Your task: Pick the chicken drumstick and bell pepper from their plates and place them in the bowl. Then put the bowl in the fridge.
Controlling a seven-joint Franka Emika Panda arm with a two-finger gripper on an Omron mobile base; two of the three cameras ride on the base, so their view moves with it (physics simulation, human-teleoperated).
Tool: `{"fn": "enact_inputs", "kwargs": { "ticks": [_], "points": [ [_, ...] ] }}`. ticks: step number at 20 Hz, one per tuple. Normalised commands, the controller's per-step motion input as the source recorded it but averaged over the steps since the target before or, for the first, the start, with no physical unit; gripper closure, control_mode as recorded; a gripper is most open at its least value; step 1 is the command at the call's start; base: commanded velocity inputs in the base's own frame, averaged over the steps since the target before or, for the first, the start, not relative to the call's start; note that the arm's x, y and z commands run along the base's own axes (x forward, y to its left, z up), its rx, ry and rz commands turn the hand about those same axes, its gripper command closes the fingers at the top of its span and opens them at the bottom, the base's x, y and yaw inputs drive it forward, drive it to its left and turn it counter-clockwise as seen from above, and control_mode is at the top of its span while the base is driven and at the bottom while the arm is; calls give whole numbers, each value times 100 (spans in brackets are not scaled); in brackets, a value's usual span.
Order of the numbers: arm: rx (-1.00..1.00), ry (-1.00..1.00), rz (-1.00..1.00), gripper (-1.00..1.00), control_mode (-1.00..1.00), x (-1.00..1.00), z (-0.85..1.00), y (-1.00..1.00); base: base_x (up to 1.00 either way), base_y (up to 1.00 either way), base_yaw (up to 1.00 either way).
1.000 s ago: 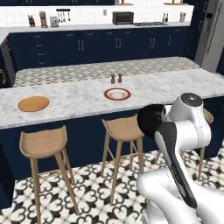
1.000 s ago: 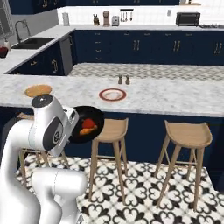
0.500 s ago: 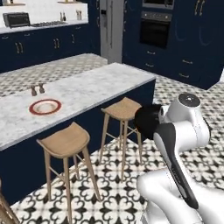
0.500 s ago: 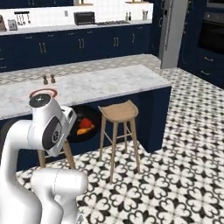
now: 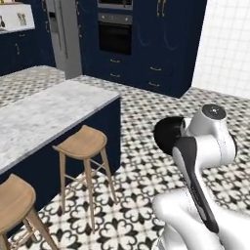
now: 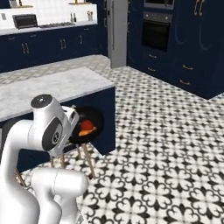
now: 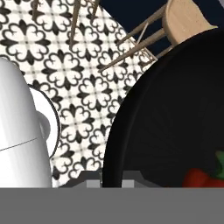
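Gripping the bowl [image 7: 175, 131] rim, bell pepper [image 7: 205, 177] inside.

A marble-topped island [image 5: 44, 114] is running along the left of the left base view, its navy side facing the floor. Two wooden stools [image 5: 84, 144] are standing against that side, one near the island's end corner, the other [image 5: 12, 200] further left. A built-in black oven [image 5: 115, 34] is sitting in the navy cabinets [image 5: 161, 44] on the far wall. Patterned black-and-white floor tiles [image 6: 175, 144] are covering the open floor. A microwave [image 6: 25, 20] is resting on the back worktop.
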Motion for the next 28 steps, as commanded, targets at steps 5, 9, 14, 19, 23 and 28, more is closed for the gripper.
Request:
{"fn": "enact_inputs", "kwargs": {
  "ticks": [5, 9, 14, 19, 23, 28],
  "points": [
    [0, 0, 0, 100, 100, 0, 0, 0, 100, -100, 0],
    [0, 0, 0, 100, 100, 0, 0, 0, 100, -100, 0],
    [0, 0, 0, 100, 100, 0, 0, 0, 100, -94, 3],
    [0, 0, 0, 100, 100, 0, 0, 0, 100, -64, 7],
    [0, 0, 0, 100, 100, 0, 0, 0, 100, -18, 11],
    [0, 0, 0, 100, 100, 0, 0, 0, 100, 0, 23]
  ]
}}
